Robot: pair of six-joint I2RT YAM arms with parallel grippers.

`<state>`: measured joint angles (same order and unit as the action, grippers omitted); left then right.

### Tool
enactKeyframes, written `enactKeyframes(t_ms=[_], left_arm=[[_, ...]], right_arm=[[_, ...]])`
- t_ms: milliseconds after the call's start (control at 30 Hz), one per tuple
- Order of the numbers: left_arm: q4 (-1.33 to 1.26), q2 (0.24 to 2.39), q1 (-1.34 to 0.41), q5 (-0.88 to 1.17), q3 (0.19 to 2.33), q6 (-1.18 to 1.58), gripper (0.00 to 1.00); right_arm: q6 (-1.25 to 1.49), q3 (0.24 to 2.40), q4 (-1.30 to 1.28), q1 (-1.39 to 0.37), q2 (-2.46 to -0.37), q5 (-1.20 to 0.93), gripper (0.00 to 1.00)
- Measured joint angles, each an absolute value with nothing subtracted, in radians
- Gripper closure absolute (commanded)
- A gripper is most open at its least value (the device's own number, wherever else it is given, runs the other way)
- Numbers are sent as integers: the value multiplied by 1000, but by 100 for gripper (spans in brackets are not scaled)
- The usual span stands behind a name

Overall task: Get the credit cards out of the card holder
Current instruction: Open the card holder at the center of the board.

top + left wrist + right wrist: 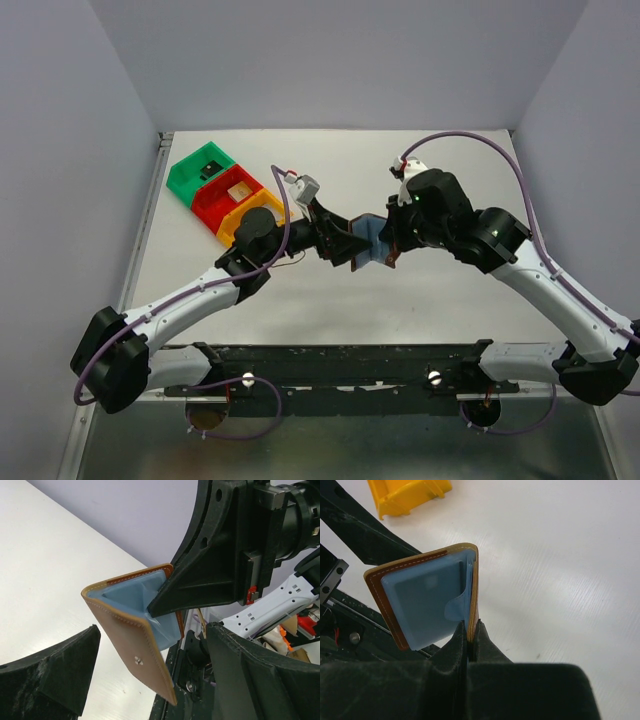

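The card holder [371, 240], a brown leather bifold wallet with grey-blue pockets, hangs half open in a V above the table's middle. My right gripper [393, 243] is shut on the edge of one flap, seen in the right wrist view [471, 630] with the wallet [422, 600] standing above the fingers. My left gripper [343, 245] is open, and its two fingers straddle the other flap [137, 647] with wide gaps on both sides [150, 667]. No credit cards show in any view; the pockets look flat.
Green [203, 170], red [232, 192] and yellow [250, 216] plastic bins stand in a row at the back left, just behind my left arm. The yellow bin [407, 495] also shows in the right wrist view. White walls enclose the table.
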<state>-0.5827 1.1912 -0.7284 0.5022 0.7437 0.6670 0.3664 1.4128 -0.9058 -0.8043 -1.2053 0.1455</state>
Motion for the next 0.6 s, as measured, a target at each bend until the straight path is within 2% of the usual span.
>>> enactKeyframes(t_ms=[167, 433, 600], left_arm=[[-553, 1193, -735, 481, 746, 632, 22], [-483, 1160, -735, 455, 744, 575, 31], [-477, 1085, -735, 450, 717, 556, 53]], right_arm=[[366, 1413, -907, -804, -1205, 145, 100], [375, 1394, -883, -805, -1184, 131, 100], [377, 1330, -827, -803, -1121, 86, 100]])
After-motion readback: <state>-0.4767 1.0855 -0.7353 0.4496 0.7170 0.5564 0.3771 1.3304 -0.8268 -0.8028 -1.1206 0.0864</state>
